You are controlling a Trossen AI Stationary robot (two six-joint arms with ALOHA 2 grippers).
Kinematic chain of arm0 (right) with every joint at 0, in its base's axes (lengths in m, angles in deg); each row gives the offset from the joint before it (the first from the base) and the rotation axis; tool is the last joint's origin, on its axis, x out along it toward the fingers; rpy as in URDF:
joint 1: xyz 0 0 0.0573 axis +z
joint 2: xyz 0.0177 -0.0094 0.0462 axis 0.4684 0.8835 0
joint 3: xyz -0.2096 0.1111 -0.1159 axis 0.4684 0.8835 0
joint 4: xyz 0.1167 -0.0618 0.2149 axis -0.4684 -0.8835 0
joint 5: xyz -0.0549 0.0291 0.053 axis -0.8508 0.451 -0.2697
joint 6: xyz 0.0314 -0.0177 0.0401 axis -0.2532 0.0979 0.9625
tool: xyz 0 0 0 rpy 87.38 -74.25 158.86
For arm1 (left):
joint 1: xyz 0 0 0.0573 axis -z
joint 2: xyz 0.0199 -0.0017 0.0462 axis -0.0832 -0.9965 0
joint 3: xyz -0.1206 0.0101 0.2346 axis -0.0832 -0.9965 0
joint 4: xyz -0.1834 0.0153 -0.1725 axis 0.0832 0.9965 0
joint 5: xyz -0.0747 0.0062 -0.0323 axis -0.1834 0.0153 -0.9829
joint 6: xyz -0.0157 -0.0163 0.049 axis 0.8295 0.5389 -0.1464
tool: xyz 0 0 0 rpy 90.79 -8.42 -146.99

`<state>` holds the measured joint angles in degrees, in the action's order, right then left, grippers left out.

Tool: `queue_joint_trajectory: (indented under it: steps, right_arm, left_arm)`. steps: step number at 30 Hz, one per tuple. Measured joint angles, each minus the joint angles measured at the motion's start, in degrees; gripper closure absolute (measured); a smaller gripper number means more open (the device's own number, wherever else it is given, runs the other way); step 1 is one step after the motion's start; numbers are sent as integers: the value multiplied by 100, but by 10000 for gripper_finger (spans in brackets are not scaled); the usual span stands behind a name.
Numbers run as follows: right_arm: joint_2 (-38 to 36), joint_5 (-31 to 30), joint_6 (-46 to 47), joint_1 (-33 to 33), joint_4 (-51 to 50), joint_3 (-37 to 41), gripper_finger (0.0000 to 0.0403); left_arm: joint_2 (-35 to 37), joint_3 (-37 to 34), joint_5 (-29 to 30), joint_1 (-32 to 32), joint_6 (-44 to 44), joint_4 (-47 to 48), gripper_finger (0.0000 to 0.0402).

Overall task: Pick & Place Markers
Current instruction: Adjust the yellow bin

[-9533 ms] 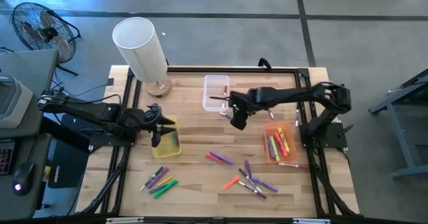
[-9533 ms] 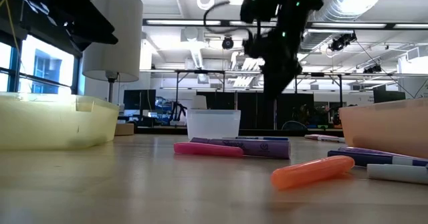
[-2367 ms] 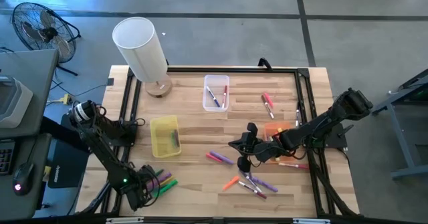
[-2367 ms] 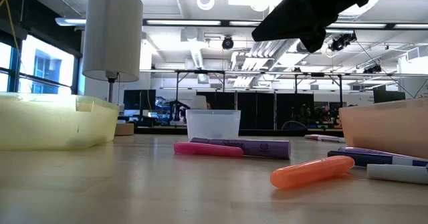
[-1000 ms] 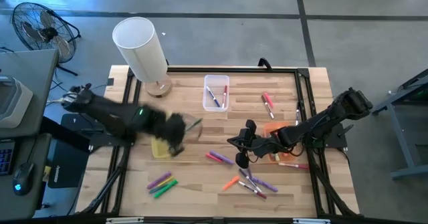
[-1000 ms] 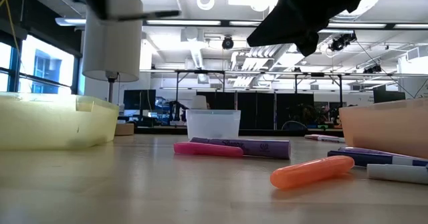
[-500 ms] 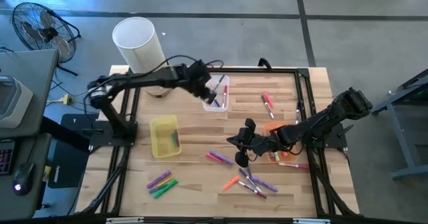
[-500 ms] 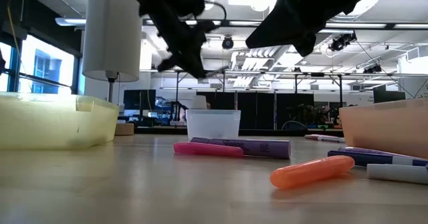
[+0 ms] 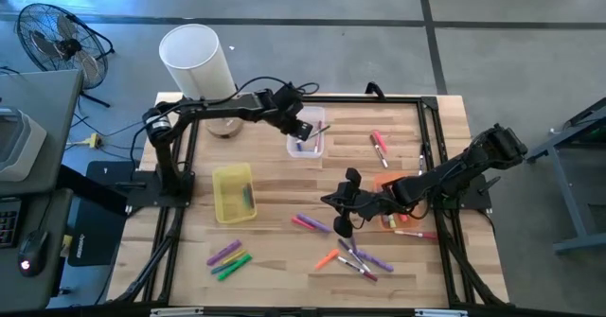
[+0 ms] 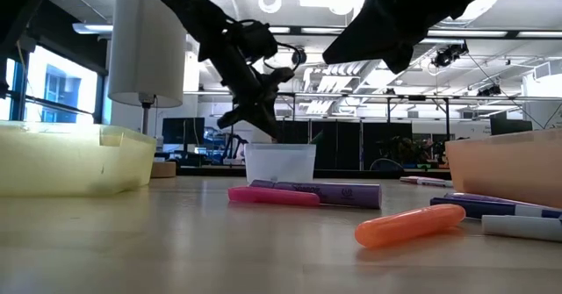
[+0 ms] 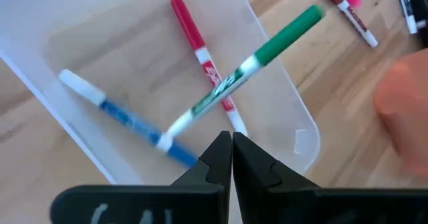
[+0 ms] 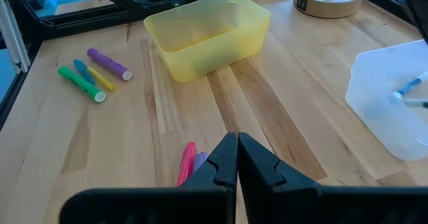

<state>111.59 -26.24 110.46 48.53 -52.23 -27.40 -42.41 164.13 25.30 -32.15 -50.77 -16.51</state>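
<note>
Markers [image 9: 352, 260] spread over the worktop [image 9: 275, 251]: a messy bunch at 5 o'clock, a pink and a purple one [image 9: 311, 223] close to the middle, a small purple, green and yellow group [image 9: 227, 257] at 7 o'clock, and a red and pink pair [image 9: 379, 145] at 1 o'clock. More lying inside the orange bin [image 9: 409, 180] at 3 o'clock. One inside the yellow bin [image 9: 227, 177] at 9 o'clock.

Left pincer [image 9: 308, 128] up at 12 o'clock, right over the clear bin [image 9: 295, 116]. Fingers pressed together, with nothing seen between them. Just past the tips, a green marker [image 11: 267, 47] slanted across a red marker [image 11: 197, 50], with a blue marker [image 11: 124, 117] beside them in the bin. The green one is lying loose in the bin.

Right pincer [image 9: 343, 224] near the middle of the worktop, a bit toward 5 o'clock, above the pink and purple ones. Fingers shut tight and holding nothing.

White lamp [image 9: 197, 66] standing at 11 o'clock.
</note>
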Motion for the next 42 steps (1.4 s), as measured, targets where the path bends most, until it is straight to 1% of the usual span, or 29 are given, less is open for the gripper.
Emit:
queue_joint_trajectory:
  steps: [4, 8, 10, 12, 14, 19, 20, 23, 26, 30, 37, 39, 42]
  right_arm:
    - [0, -1, 4, 0, -28, 0, 402]
    - [0, 0, 9, 0, -34, 0, 403]
    - [0, 0, 12, 0, -50, 0, 403]
    - [0, -1, 15, 0, -100, 0, 403]
    - [0, -3, 15, 0, -121, 0, 402]
    - [0, -13, 15, 0, -139, 0, 402]
    - [0, -13, 15, 0, -139, 0, 403]
    - [0, -17, 64, 0, -136, 0, 403]
    - [0, -28, 116, 0, -134, 0, 403]
    - [0, -28, 128, 0, -134, 0, 403]
    - [0, -50, 129, 0, -117, 0, 403]
    - [0, -81, 127, 0, -119, 0, 403]
    - [0, -90, 129, -4, -122, 0, 403]
  left_arm:
    - [21, 0, -6, 0, -229, 17, 391]
    - [277, 4, -326, 29, -817, 177, 391]
    - [452, 4, -394, 140, -1032, 508, 391]
    - [566, 7, -384, 366, -1261, 813, 390]
    - [684, 3, -324, 640, -1531, 1392, 390]
    - [790, -4, 320, 1453, -2093, 2611, 390]
    - [785, -14, 360, 1612, -2184, 2758, 390]
    - [793, -203, 362, 2061, -2449, 2771, 390]
    - [789, -551, 443, 2376, -2487, 2966, 390]
    - [791, -1171, 564, 2595, -2282, 2956, 390]
    - [1280, -2206, 389, 2785, -1772, 2747, 390]
    - [1472, -2371, 332, 2891, -1653, 2542, 390]
    - [1786, -2531, 447, 3092, -1433, 2716, 390]
